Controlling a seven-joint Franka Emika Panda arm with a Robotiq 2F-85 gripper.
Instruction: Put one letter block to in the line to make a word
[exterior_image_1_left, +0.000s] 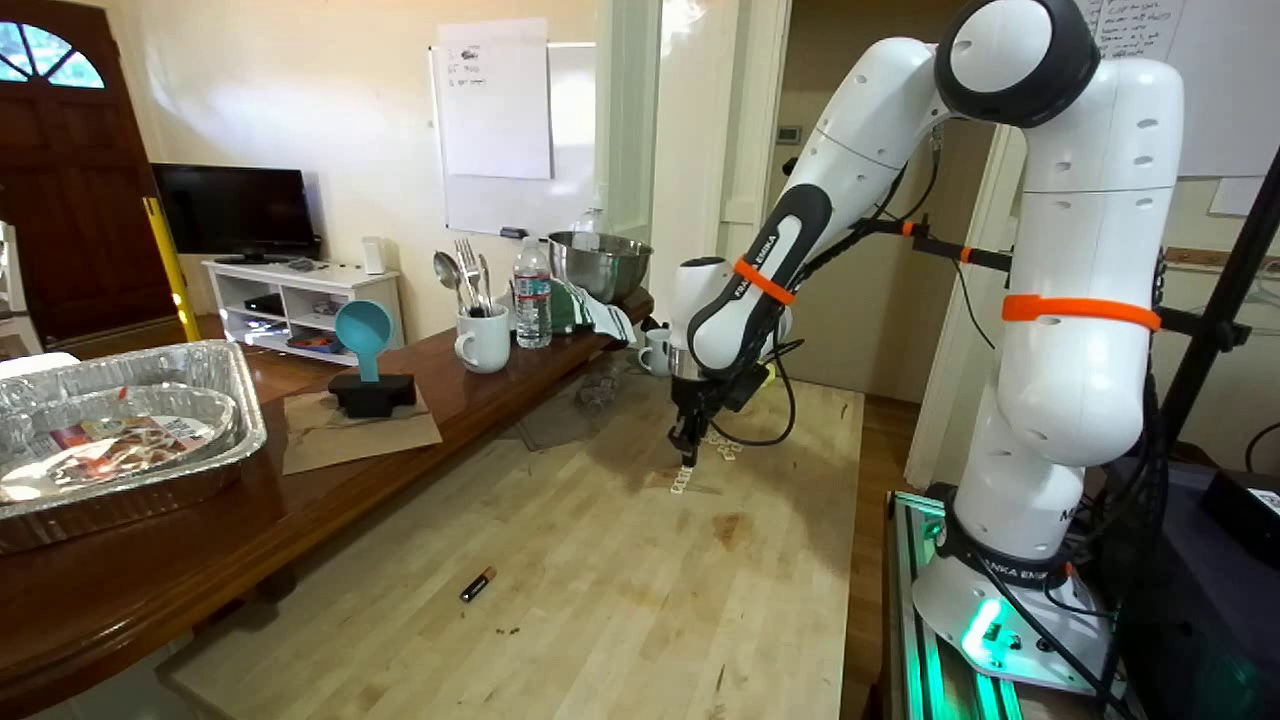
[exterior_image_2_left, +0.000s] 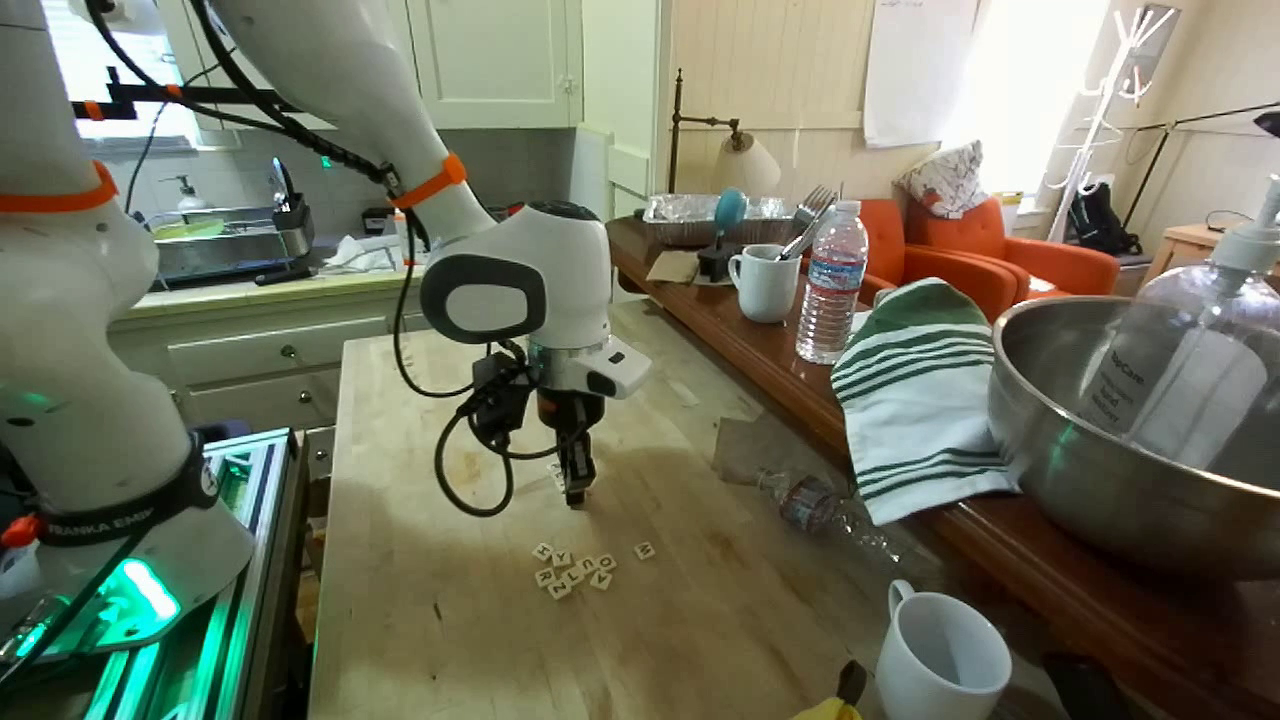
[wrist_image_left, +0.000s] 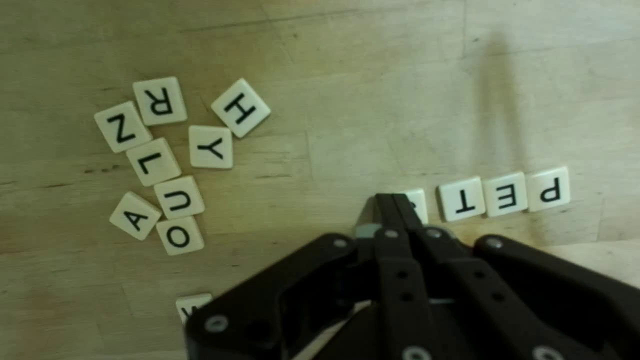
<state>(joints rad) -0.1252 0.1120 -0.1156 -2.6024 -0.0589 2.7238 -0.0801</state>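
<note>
The half-hidden tile (wrist_image_left: 419, 205) is the letter block in play: it lies just beside the T tile (wrist_image_left: 462, 199), a narrow gap between them, while the T tile, E tile (wrist_image_left: 505, 194) and P tile (wrist_image_left: 548, 189) sit touching or nearly so. This line (exterior_image_1_left: 681, 480) lies on the desk (exterior_image_1_left: 640, 620), between the long edge beside the robot base (exterior_image_1_left: 1015, 610) and the long edge along the brown counter (exterior_image_1_left: 480, 400), well apart from the corners in view. The gripper (wrist_image_left: 392, 197) is closed, its tips together with nothing visible between them, and it covers much of the half-hidden tile; whether it presses on top or stands behind, I cannot tell. The curved stroke showing suggests an S, so PETS seems the aim, and nearly made.

To close the gap well, slide the tile roughly parallel to the long edges with slow, light contact centred on it, so that it does not twist. Stop the moment it meets the T tile; a harder shove would likely buckle the word. Then lift straight up before travelling, clear of the loose tiles (wrist_image_left: 159, 162), which lie apart from the line.
</note>
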